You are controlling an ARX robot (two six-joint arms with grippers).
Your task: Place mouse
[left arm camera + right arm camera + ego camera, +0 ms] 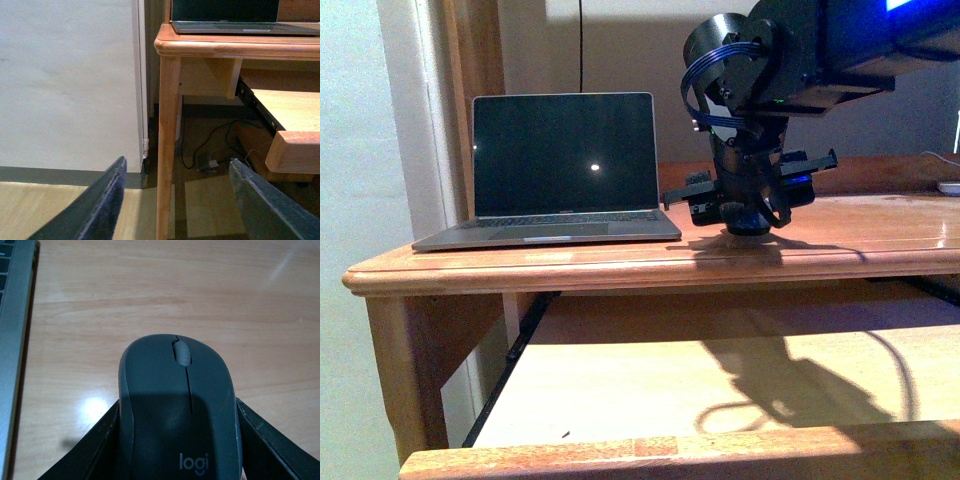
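Right pincer [748, 212] is down at the counter [880, 235], just right of the laptop [560, 160]. It is pinching the mouse [177, 405]. In the right wrist view you see one dark finger hugging each flank, with the scroll wheel pointing away from the wrist. The side grip makes sense: the domed back offers nothing to hold, and the flanks are the straightest faces.

The mouse is at counter level. From the front view you cannot tell whether it touches the wood or hangs just above it. The spot looks sensible, near the laptop's right edge but apart from its base, where a user's hand would fall.

Left pincer [177, 170] is spread and holds nothing. It hangs low, in front of the counter's near-left leg [167, 150], parked out of the way by my reading.

Count:
- one mouse
- one laptop, lid up, screen dark
- two pincers
- one pull-out shelf [620, 390] under the counter
- one small white thing at the far right edge, too cropped to name

Judgement: the placement is nearly done. You need only spread the right pincer and rise straight up, so the fingers don't drag the mouse.
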